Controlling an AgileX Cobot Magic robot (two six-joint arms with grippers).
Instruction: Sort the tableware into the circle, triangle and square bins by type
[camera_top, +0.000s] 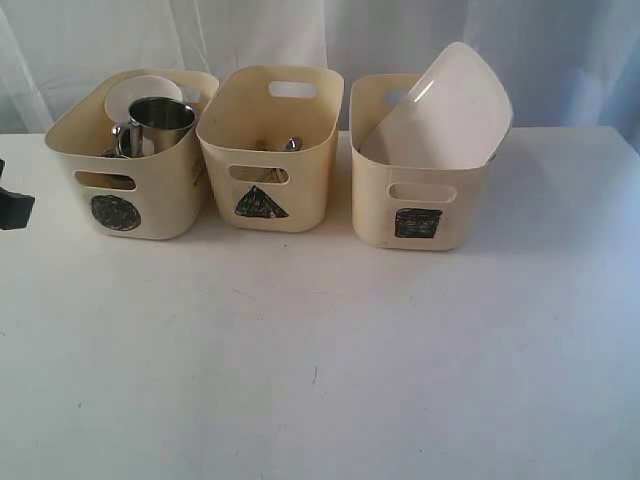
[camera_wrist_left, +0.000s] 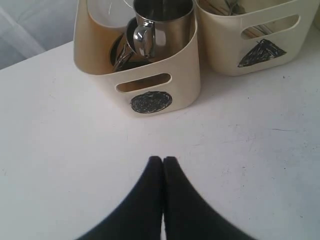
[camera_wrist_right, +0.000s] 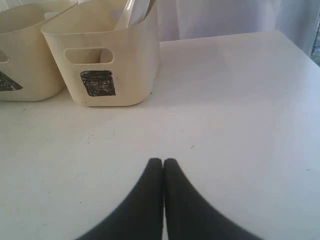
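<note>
The white surface (camera_top: 320, 380) carries three cream bins in a row. In the square bin (camera_top: 420, 215) the large white plate (camera_top: 445, 110) leans tilted, rising above the rim. A steel mug (camera_top: 160, 125) stands in the circle bin (camera_top: 150, 190). Utensil tips (camera_top: 290, 145) barely show in the triangle bin (camera_top: 265, 160). My left gripper (camera_wrist_left: 163, 160) and right gripper (camera_wrist_right: 163, 161) are pressed closed, holding nothing.

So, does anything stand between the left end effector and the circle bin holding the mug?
Nothing visible. Only white table lies between the shut left end effector and the circle bin, where the steel mug sits.
</note>
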